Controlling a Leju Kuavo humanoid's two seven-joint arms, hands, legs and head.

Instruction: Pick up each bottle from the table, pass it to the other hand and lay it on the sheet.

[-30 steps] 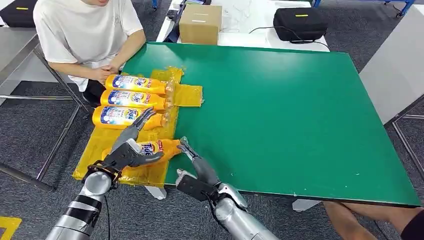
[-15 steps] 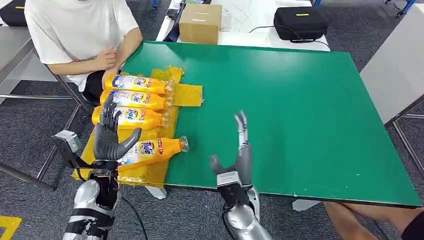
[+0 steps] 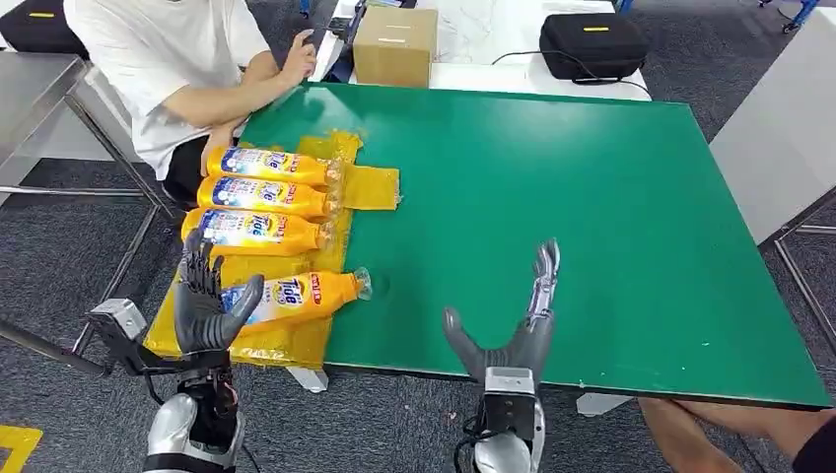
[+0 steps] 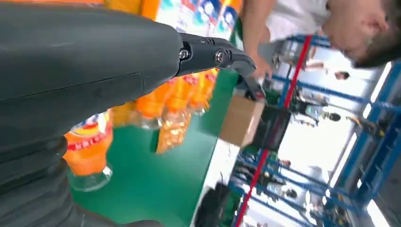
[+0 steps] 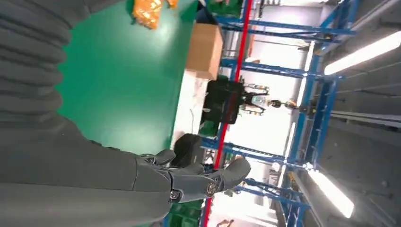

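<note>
Grey left hand [image 4: 71, 61] looms before orange bottles [image 4: 90, 146] on green table [image 4: 156, 184]; cardboard box [image 4: 241, 120] beyond.

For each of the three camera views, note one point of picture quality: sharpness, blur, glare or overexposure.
Head view: evenly lit, sharp; the bottles' labels are readable. Left wrist view: the left hand looms close and soft, and the background is smeared and bright. Right wrist view: ceiling lights blow out to white behind the right hand.

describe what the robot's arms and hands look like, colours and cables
Both arms are silver metal with dark bands near the wrists. The left robot hand and right robot hand are dark grey with thick thumbs. A grey camera box sticks out beside the left wrist, and thin black cables hang near both forearms.
</note>
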